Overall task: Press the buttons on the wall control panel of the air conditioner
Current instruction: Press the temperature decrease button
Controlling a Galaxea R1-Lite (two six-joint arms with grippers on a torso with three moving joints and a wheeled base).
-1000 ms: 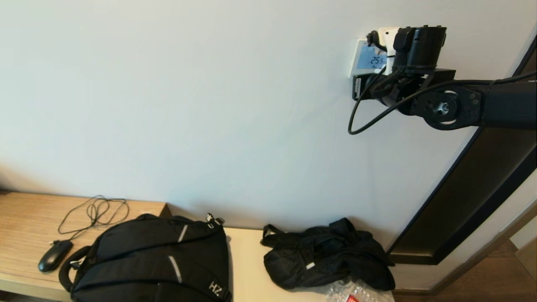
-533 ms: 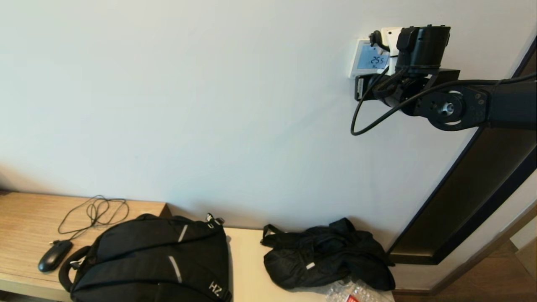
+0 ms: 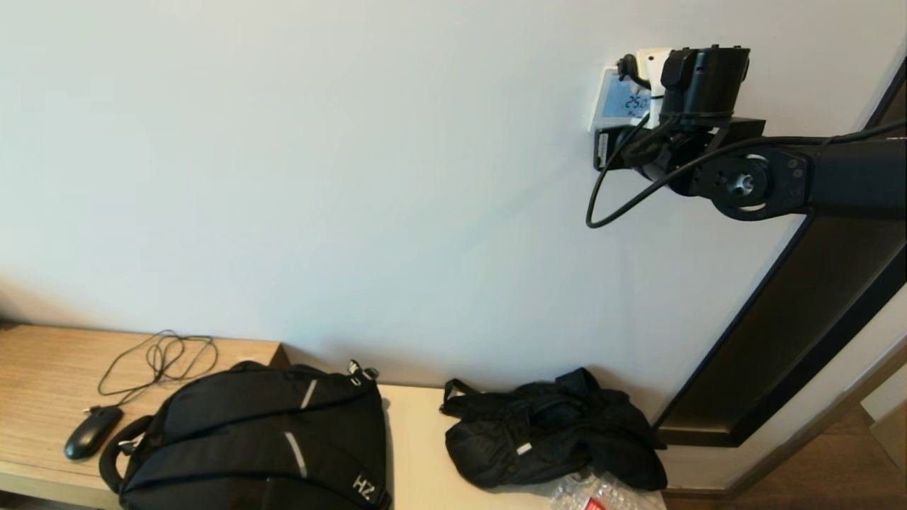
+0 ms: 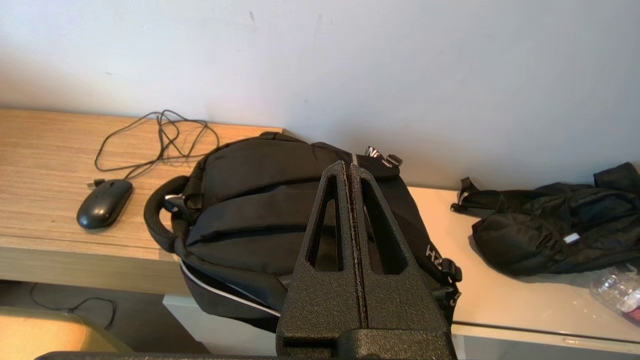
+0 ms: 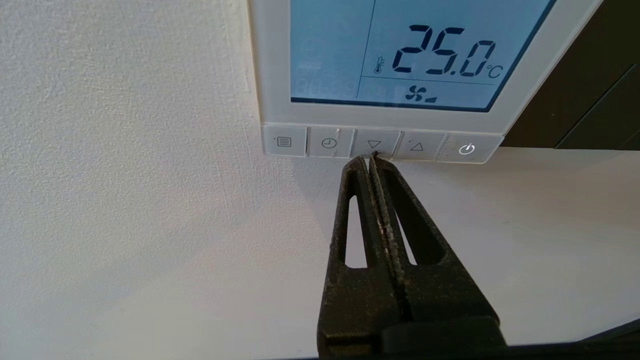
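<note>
Right wrist view: the right gripper (image 5: 372,159) has its two black fingers pressed together along their whole length with nothing between them, and the tips sit at the lower edge of the down-arrow button (image 5: 374,144).
Wall control panel: the wall control panel (image 5: 400,117) is a white square on the pale wall; its blue screen (image 5: 415,50) reads 25.0 °C above a small fan symbol.
Buttons: the buttons (image 5: 381,145) run in one row of five directly under the screen: a list symbol, a clock, a down arrow, an up arrow and a power symbol. The down arrow is the middle one.
Contact: the fingertips meet the button's lower rim; whether it is pushed in cannot be told.
Head view: the panel (image 3: 615,99) is high on the wall, partly covered by the right arm (image 3: 779,177), which reaches across to it from beside a dark door frame (image 3: 801,312).
Left gripper: in the left wrist view the left gripper (image 4: 349,167) is closed on nothing, hanging well below the panel over a black backpack (image 4: 280,200).
Below the panel: the backpack lies on a wooden bench (image 3: 42,368), with a black mouse (image 3: 92,432) on its far side from the panel and a crumpled black bag (image 3: 553,432) on its near side.
</note>
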